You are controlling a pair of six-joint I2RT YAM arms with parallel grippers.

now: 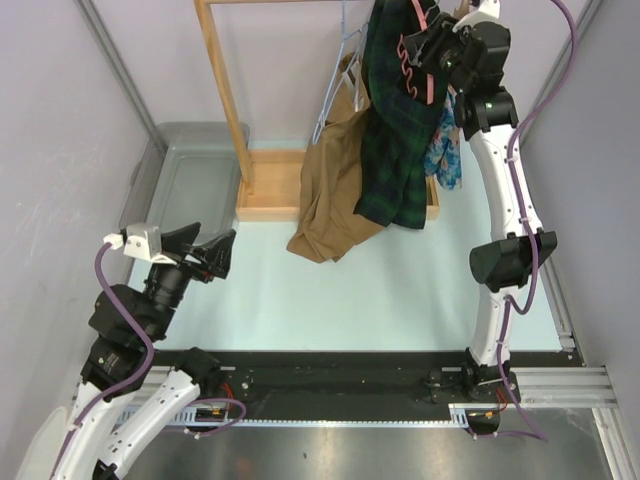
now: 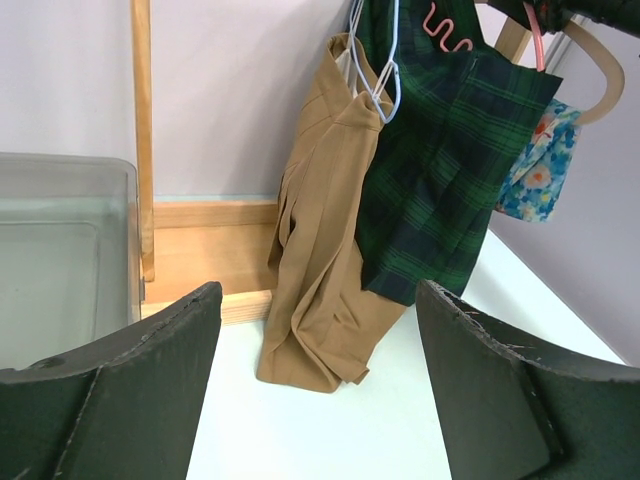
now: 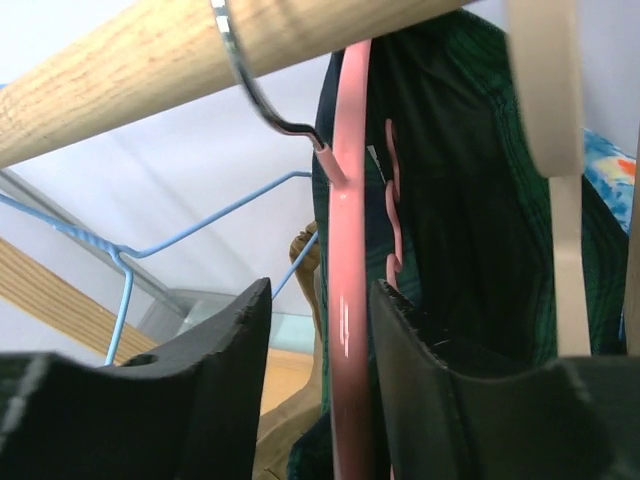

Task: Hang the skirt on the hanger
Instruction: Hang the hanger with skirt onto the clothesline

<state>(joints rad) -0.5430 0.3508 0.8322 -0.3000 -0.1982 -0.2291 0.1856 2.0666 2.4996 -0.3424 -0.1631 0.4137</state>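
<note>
A dark green plaid skirt point(image 1: 395, 140) hangs on a pink hanger point(image 1: 413, 62) whose metal hook is over the wooden rod point(image 3: 200, 50) of the clothes rack. My right gripper point(image 1: 418, 45) is up at the rod. Its jaws stand apart around the pink hanger's arm point(image 3: 350, 250), which lies against the right finger with a gap on the left side. The skirt point(image 3: 450, 200) hangs just behind. My left gripper point(image 1: 210, 250) is open and empty, high over the table at the left, facing the rack; the skirt point(image 2: 450, 160) shows beyond its fingers.
A tan garment point(image 1: 330, 200) hangs on a blue wire hanger point(image 1: 335, 80), its hem on the table. A floral garment point(image 1: 445, 150) hangs on a cream hanger point(image 3: 545, 100). The rack's wooden post point(image 1: 225, 90) and base point(image 1: 275, 185) stand beside a grey bin point(image 1: 185, 175).
</note>
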